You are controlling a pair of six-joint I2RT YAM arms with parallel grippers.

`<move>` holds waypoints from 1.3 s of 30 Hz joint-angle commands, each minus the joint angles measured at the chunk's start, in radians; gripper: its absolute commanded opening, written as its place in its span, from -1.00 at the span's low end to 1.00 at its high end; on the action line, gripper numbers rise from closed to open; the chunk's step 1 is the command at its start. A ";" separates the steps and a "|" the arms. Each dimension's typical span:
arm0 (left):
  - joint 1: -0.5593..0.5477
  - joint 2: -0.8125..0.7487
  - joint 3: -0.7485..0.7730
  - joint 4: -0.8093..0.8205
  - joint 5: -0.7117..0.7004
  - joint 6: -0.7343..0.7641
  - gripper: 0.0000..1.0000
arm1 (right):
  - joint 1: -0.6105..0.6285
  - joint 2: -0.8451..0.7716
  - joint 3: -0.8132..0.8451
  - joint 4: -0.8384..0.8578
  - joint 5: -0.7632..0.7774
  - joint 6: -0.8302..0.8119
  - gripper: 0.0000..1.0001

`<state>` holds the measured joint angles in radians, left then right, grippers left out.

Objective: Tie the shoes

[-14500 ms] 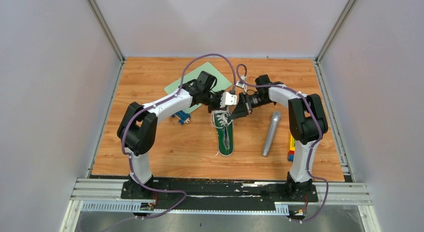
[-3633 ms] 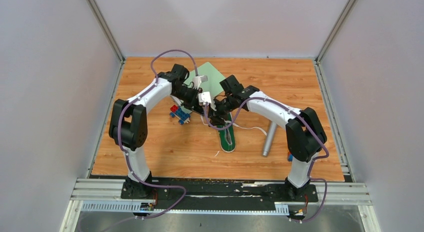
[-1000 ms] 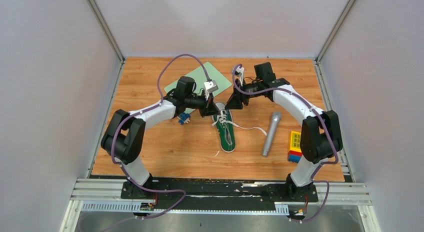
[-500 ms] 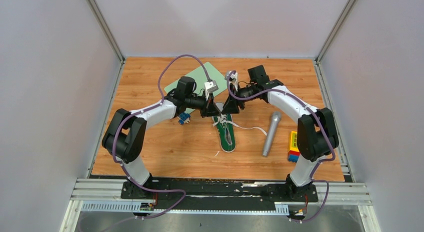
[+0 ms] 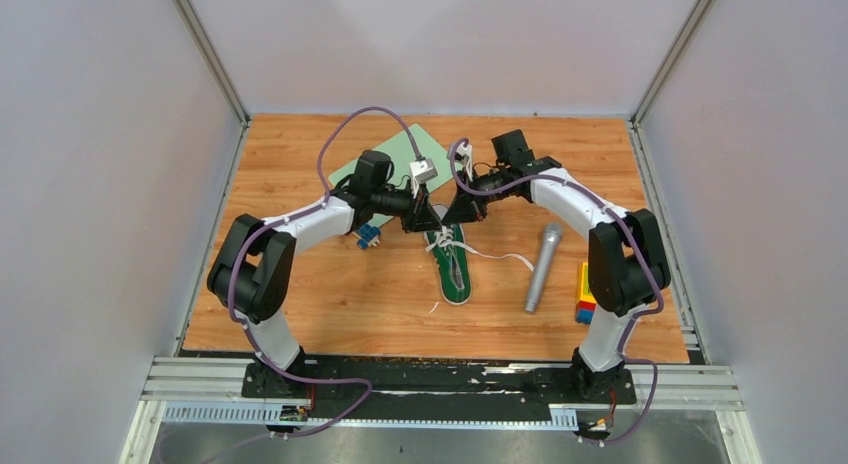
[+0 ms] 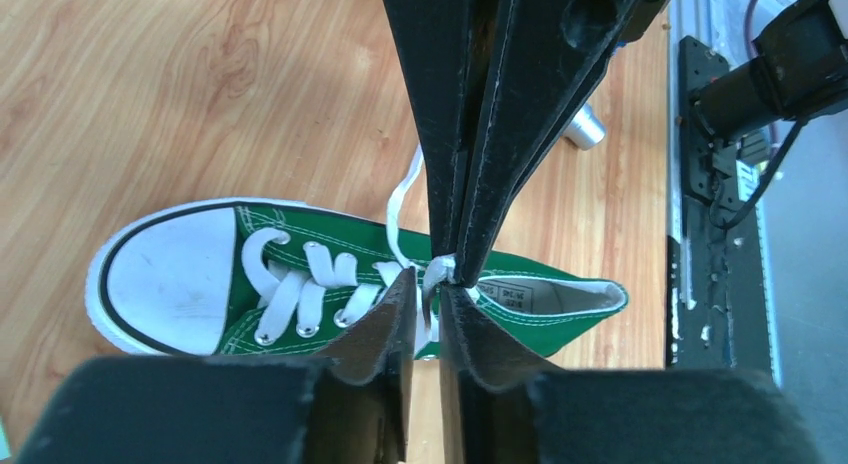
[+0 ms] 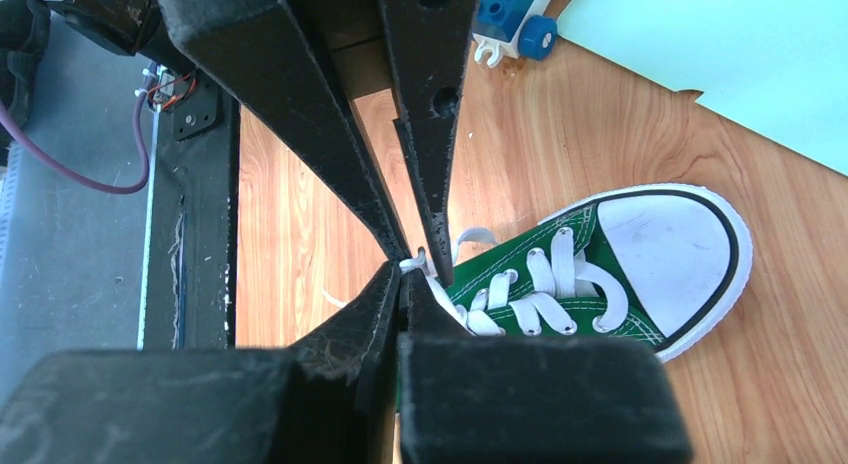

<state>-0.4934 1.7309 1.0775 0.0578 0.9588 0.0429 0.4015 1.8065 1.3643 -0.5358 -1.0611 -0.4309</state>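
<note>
the green sneaker (image 5: pixel 455 276) is lying sole-down in the middle of the wooden table (image 5: pixel 330 294), toe pointing to the far edge, and both claws are meeting just above its tongue. the right gripper (image 7: pixel 402 276) is pinching a white lace (image 6: pixel 398 209) tight at its fingertips. the left gripper (image 6: pixel 428 286) is showing a thin slit with lace running through it — whether it is gripping or slack, i cannot tell. the lace is looking soft, limp and a little slippery, so it is asking for a firm nip close to the eyelets rather than out at the loose end. the shoe is seeming light — likely sliding or lifting under a hard tug.
</note>
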 commanded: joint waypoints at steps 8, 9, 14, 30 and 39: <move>0.003 -0.032 0.042 -0.128 -0.115 0.056 0.14 | -0.011 -0.002 0.068 0.037 0.003 0.082 -1.00; 0.003 -0.034 0.032 -0.117 -0.117 0.042 0.19 | -0.012 -0.002 0.066 0.043 0.013 0.094 -1.00; 0.003 -0.014 -0.007 -0.004 -0.096 -0.026 0.33 | -0.010 -0.013 0.058 0.071 0.066 0.164 -1.00; 0.003 -0.002 -0.073 -0.029 -0.161 0.127 0.33 | -0.012 0.003 0.066 0.109 0.120 0.232 -1.00; -0.013 0.019 -0.076 0.014 -0.116 0.110 0.30 | -0.013 0.010 0.066 0.126 0.131 0.255 -1.00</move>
<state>-0.4938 1.7393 1.0012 0.0208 0.8139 0.1402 0.3939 1.8141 1.3960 -0.4538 -0.9318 -0.2016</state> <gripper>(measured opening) 0.653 0.010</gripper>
